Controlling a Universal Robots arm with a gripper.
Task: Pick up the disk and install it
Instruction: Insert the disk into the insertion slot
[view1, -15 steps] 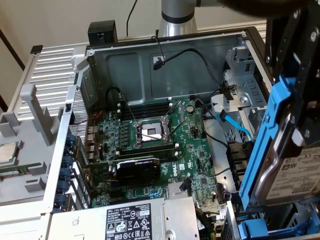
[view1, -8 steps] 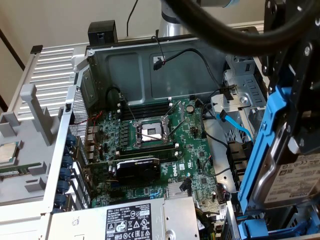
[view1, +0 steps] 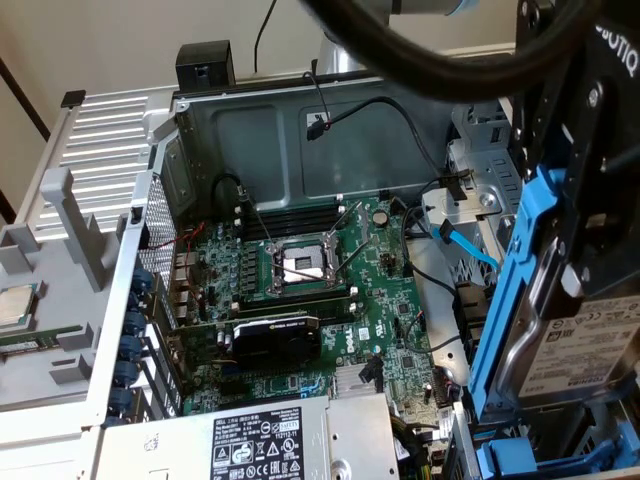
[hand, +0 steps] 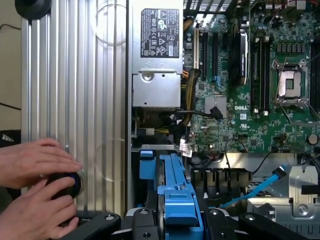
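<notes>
Blue-railed, the disk (view1: 585, 345) hangs steeply tilted at the exterior view's right, pinched by its rails (view1: 512, 290) in the partly closed hand (hand: 177, 222); it looks heavy, rigid, shock-sensitive, best gripped on those rails.

Blue cable (view1: 468, 247) loose beside drive cage (view1: 487, 150)

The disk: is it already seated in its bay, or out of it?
Out. The gripper holds the disk on edge, tilted, above the open computer case; its blue rails hang in the air.
</notes>
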